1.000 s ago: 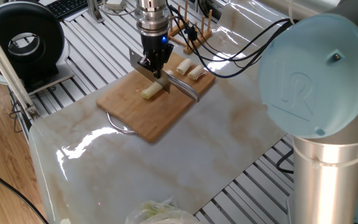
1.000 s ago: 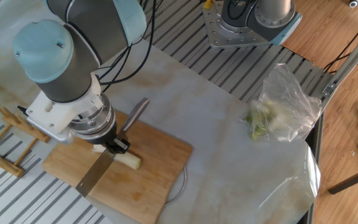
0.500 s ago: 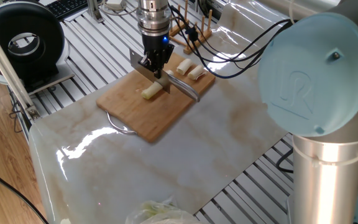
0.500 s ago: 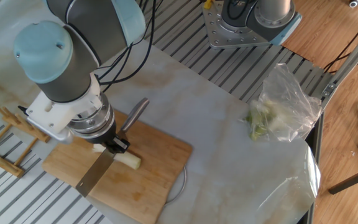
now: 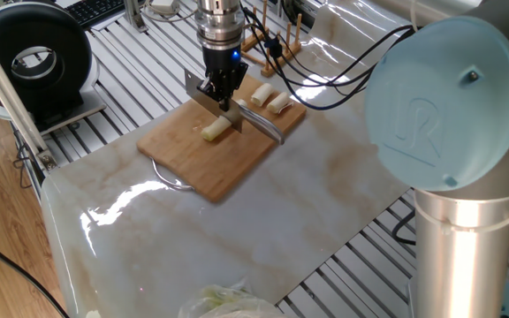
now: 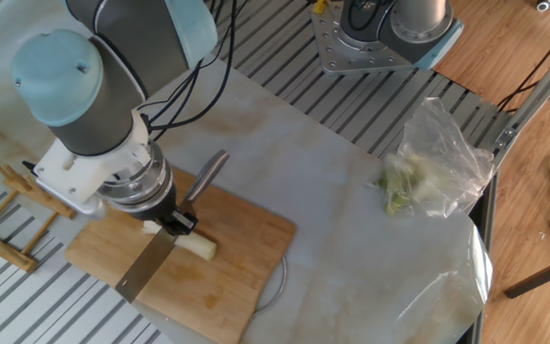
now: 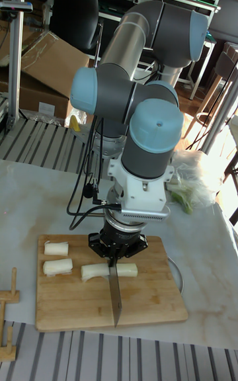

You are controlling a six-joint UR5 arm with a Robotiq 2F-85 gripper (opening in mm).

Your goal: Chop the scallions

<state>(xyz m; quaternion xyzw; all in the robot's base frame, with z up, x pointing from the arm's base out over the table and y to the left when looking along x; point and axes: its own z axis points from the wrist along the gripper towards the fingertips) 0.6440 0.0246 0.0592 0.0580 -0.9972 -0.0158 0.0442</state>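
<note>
Starting at the left of the tall view, a small wooden rack (image 7: 8,328) peeks in at the table's near left corner. Next comes the cutting board (image 7: 73,305), lying on the marble table (image 7: 205,288) near its front edge. Two short scallion chunks (image 7: 56,257) sit by the board's left edge, one behind the other, apart from each other. Moving right, there's the longer scallion stalk (image 7: 96,271), lying across the middle of the board. The knife (image 7: 115,295) stands right on it, blade edge down and pointing toward the board's near edge, with a short piece of stalk showing on the blade's right side. Above, the gripper (image 7: 116,251) is clamped tight around the knife; the handle itself is mostly hidden here, though in the other fixed view a grey handle (image 6: 208,174) sticks out beyond the board's far edge. Whether the blade has gone all the way through the stalk, hard to say from these angles. Further right, past the board, a clear plastic bag of leafy greens (image 7: 192,182) rests toward the table's far right corner, well apart from the board.
</note>
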